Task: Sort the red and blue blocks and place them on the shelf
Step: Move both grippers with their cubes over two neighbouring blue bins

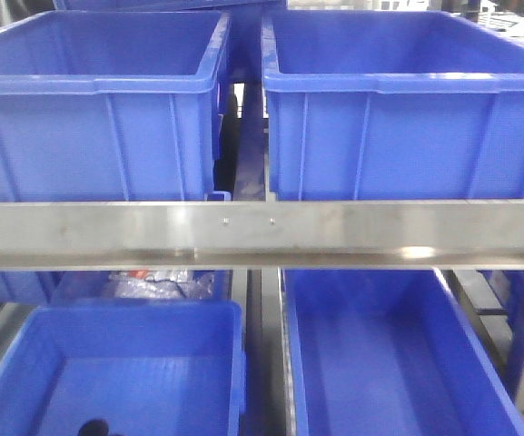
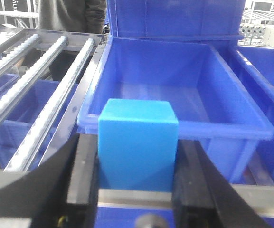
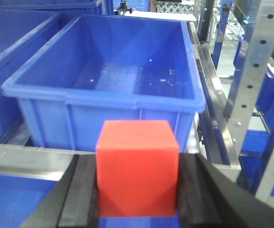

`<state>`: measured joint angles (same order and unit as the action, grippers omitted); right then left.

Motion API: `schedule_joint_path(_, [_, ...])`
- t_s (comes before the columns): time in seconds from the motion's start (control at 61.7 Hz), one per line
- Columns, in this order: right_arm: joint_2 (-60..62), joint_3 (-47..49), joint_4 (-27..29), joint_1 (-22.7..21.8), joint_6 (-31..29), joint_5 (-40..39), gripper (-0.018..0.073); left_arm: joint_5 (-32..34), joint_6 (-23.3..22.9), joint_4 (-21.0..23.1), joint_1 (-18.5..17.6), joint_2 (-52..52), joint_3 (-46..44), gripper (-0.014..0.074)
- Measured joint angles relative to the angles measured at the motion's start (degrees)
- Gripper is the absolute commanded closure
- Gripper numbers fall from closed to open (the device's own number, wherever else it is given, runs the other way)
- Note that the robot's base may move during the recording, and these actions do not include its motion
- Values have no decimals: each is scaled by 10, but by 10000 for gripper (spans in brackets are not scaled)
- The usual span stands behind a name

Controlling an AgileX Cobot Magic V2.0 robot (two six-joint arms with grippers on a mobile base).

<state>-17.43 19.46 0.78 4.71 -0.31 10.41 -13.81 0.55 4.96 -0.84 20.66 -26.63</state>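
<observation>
The left gripper (image 2: 137,190) grips the blue block (image 2: 137,142). The right gripper (image 3: 137,190) grips the red block (image 3: 137,166) (jaws closed against opposite faces). Both are near the front of the shelf (image 1: 262,232).

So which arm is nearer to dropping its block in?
Probably left. The left end effector holds the blue block, its top above the rim of the bin ahead. The right end effector holds the red block lower than the rim of the other bin, likely needing more lift.

A warehouse: steel roller shelf (image 1: 262,232) loaded with blue bins (image 1: 98,100).
</observation>
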Motion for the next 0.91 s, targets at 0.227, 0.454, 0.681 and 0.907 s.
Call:
schedule_joint_path(0.227, [0, 0, 0, 0, 0, 0, 447, 0, 0, 0, 0, 0, 0, 472])
schedule_joint_path(0.454, [0, 0, 0, 0, 0, 0, 447, 0, 0, 0, 0, 0, 0, 472])
schedule_joint_path(0.681, [0, 0, 0, 0, 0, 0, 447, 0, 0, 0, 0, 0, 0, 472])
schedule_joint_path(0.907, [0, 0, 0, 0, 0, 0, 447, 0, 0, 0, 0, 0, 0, 472])
